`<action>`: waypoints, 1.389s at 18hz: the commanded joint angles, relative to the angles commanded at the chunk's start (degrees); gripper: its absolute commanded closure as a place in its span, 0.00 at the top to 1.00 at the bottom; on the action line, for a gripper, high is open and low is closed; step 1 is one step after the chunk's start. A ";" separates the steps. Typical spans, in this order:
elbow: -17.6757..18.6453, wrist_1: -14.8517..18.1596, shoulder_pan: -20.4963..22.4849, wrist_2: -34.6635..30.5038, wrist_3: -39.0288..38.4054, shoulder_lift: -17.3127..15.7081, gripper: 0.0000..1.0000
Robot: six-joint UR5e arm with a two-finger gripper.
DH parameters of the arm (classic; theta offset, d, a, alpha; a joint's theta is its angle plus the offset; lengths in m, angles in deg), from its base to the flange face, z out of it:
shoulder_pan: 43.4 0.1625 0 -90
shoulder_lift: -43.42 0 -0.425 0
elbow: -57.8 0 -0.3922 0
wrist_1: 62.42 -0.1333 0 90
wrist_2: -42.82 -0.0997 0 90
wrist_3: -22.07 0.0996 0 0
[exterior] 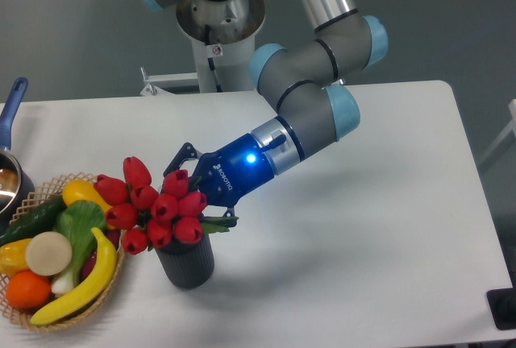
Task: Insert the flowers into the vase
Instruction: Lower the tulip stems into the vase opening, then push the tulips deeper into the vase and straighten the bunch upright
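The flowers (pixel 157 203), a bunch of red tulip buds with green leaves, are held roughly upright with the buds pointing up, right above the rim of the vase (pixel 187 263). The vase is small, dark grey and ribbed, and stands upright near the front of the white table, beside the basket. My gripper (pixel 197 191) comes in from the right, its blue-lit wrist behind it, and is shut on the stem end of the flowers. Its fingertips are mostly hidden behind the buds. The stems are hidden, so I cannot tell whether they reach inside the vase.
A woven wicker basket (pixel 32 320) with toy fruit and vegetables sits at the front left, touching distance from the vase. A pot with a blue handle (pixel 11 106) is at the far left edge. The robot base (pixel 218 18) stands at the back. A dark object (pixel 504 309) sits at the front right corner.
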 joint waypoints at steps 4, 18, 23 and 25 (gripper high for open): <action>-0.79 0.00 0.35 0.00 0.00 0.00 0.39; -0.44 0.00 0.35 0.00 1.76 1.58 0.39; 0.35 0.00 0.18 0.00 1.85 1.49 0.39; 0.53 0.00 0.09 0.00 1.93 1.58 0.40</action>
